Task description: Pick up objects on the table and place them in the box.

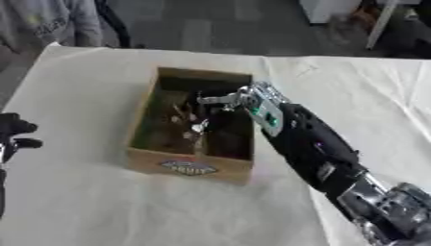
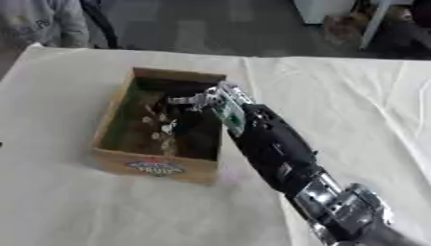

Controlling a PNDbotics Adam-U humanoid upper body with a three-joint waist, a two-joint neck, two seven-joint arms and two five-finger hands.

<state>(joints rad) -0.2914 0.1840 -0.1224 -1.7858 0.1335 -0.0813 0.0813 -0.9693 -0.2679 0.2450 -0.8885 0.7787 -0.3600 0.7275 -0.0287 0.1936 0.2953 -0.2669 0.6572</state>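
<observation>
Placement is judged to be the step in hand. The right hand point(image 1: 221, 102) is extended over the right wall of the cardboard box point(image 1: 188, 167), with the fingers reaching down into the interior. Whether those fingers are closed on anything cannot be told, since they merge with the dark contents. Small pale and brown objects point(image 1: 195, 127) are seen lying inside the box, below the fingers. No loose object is seen on the white cloth point(image 1: 101, 206) around the box. The left hand point(image 1: 15, 134) is held idle at the left edge, fingers relaxed and holding nothing. Before withdrawal, the hand must be lifted clear of the box wall.
</observation>
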